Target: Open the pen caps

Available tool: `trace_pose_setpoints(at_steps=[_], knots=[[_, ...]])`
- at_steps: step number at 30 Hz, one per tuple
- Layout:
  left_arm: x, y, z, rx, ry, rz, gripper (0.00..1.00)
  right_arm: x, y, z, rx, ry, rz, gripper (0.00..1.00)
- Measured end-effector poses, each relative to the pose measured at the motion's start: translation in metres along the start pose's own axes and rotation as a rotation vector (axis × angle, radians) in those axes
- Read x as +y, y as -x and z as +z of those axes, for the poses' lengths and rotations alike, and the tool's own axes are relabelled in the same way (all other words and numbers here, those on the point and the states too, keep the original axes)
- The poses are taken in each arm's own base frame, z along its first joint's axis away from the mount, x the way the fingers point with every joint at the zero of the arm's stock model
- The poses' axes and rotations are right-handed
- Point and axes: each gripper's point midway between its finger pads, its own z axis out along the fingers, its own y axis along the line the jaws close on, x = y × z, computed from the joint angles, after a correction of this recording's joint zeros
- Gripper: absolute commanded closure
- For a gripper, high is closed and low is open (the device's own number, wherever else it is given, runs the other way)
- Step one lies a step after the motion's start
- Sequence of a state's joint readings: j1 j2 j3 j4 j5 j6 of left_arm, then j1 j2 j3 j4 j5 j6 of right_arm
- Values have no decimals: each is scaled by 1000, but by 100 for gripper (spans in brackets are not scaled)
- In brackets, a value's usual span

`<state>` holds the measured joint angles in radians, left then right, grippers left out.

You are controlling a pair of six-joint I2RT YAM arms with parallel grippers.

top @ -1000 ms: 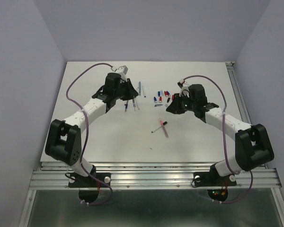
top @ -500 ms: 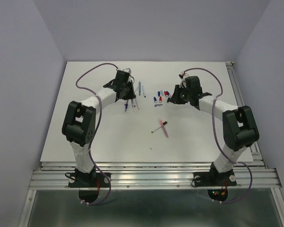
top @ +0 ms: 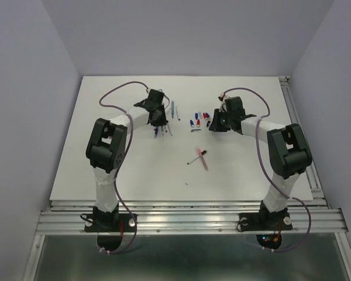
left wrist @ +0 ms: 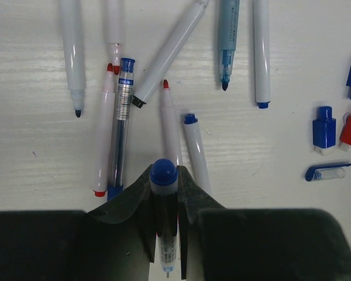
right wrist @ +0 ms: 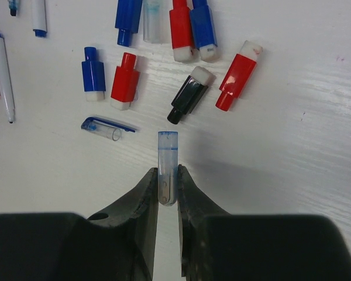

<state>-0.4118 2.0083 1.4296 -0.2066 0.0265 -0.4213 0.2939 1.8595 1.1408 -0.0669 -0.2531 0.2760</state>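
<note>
clear cap (right wrist: 168, 157) along right jaws, rim seemingly forward

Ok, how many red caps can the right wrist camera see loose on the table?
3. Left red cap beside a blue cap; top red cap at the upper edge; right red cap, tilted. Others may lie outside the frame.

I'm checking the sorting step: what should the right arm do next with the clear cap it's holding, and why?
Probably open the right end effector and let the clear cap drop. The cap is off its pen, pinched in the end effector, and held just short of the black cap and red cap lying loose on the table.
</note>
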Motion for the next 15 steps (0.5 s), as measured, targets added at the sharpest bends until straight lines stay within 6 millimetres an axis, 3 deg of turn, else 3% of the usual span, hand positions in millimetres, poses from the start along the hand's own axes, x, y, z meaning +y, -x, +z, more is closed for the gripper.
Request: trace_pose_setpoints(at_steps=[2, 8, 11, 15], knots=[[3, -1, 4, 2, 18, 3, 99, 0, 0, 0, 1, 0, 1, 87], [6, 2, 6, -1, 45, 11, 77, -1, -3, 2, 10, -3, 8, 76], [6, 6, 6, -10, 48, 12, 70, -1, -5, 1, 16, -4, 15, 63], [8, 6, 5, -7, 58, 15, 55, -2, -7, 1, 26, -8, 23, 56]])
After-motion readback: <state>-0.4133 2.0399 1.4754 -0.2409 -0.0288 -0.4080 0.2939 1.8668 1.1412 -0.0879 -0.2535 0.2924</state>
